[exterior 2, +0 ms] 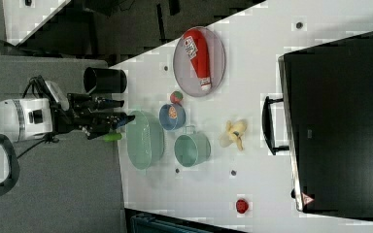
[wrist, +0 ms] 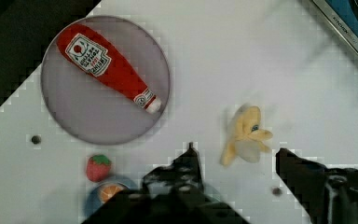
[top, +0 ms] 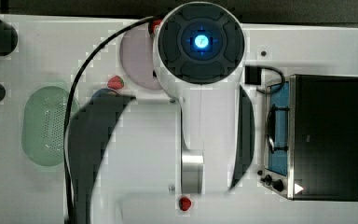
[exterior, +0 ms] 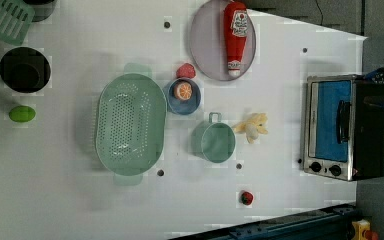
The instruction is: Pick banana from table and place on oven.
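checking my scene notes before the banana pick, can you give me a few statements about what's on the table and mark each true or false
1. The banana lies on the table between the teal cup and the oven. True.
2. The ketchup bottle stands upright on the oven. False: it lies on the round grey plate.
3. The orange slice sits in the blue bowl. True.
4. The pincer is shut on the banana. False: its fingers stand open and the banana lies free on the table.
5. The oven door is open. False: the blue glass door with its handle is shut.
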You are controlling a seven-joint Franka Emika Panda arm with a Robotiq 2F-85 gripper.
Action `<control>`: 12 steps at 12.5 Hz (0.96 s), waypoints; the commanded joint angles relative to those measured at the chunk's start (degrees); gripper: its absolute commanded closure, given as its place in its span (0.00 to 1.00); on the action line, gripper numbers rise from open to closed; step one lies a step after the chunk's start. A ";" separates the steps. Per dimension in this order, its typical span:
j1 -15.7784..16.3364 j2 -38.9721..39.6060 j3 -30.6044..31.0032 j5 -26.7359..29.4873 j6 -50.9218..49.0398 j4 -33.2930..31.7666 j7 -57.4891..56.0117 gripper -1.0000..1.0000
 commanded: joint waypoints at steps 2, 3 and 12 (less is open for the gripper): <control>-1.46 -31.33 -1.39 1.29 -12.34 -17.63 3.60 0.10; -1.46 -31.33 -1.39 1.29 -12.34 -17.68 3.60 0.00; -1.41 -20.35 -1.13 1.29 -1.10 -23.08 3.60 0.00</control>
